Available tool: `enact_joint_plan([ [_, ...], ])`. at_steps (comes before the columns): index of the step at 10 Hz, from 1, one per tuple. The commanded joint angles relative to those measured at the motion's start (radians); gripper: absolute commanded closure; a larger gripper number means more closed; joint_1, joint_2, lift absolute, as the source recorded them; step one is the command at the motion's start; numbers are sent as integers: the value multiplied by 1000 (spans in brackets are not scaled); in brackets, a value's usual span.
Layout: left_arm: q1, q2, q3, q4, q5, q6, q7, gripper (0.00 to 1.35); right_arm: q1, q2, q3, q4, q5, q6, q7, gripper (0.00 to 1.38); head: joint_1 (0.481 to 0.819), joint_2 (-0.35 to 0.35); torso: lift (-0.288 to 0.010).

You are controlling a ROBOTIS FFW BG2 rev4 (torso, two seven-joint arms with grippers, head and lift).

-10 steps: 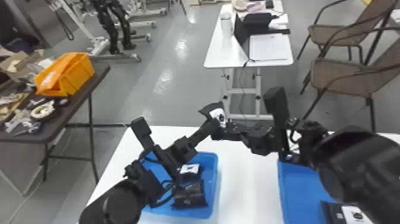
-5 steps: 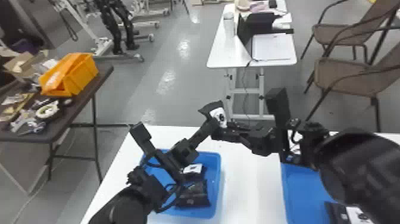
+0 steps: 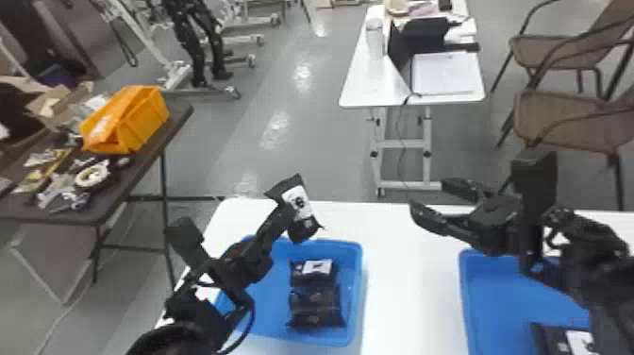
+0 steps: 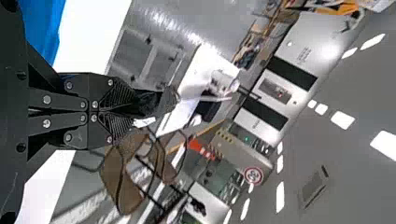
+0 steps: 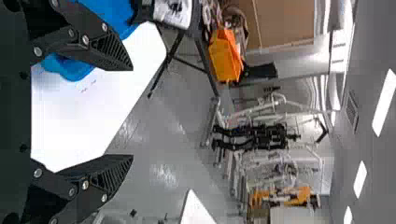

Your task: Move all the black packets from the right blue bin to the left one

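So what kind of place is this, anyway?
Probably a robotics lab or workshop: a black humanoid figure stands among wheeled metal frames, and a dark side table is littered with small parts around an orange bin.

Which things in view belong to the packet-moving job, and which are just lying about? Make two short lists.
For the job:
- left blue bin, with black packets inside
- right blue bin, with another packet inside
- held packet, in the left gripper
- right gripper, open

Lying about:
- orange bin on the dark side table
- brown chairs
- far white table
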Motion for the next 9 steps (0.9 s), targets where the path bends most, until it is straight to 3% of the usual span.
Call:
enact_joint_plan([
  [1,24,-3,50,-1,-179,-69,0,1219,106,19,-91,-59,42,3,0,256,695,271,0],
  [3,59,-3,57,1,-311,-109,0,1220,159,30,-120,-101,87,3,-8,257,695,296,0],
  [4,72,-3,45,1,-386,-169,-2,1070,172,31,-120,-119,107,2,-33,257,695,302,0],
  [5,79,-3,33,1,-444,-224,-14,479,195,33,-131,-141,107,-9,-68,257,695,302,0],
  [6,79,-3,28,1,-437,-214,-31,53,217,36,-146,-160,105,-9,-94,256,695,295,0],
  [7,79,-3,16,1,-408,-218,-38,59,246,40,-168,-179,100,-7,-109,256,695,276,0],
  [8,87,-3,1,-1,-381,-257,-37,148,291,45,-197,-222,94,29,-138,256,695,257,0],
  [9,92,-3,-9,-3,-357,-290,-32,162,357,48,-221,-292,93,77,-206,257,695,234,0],
])
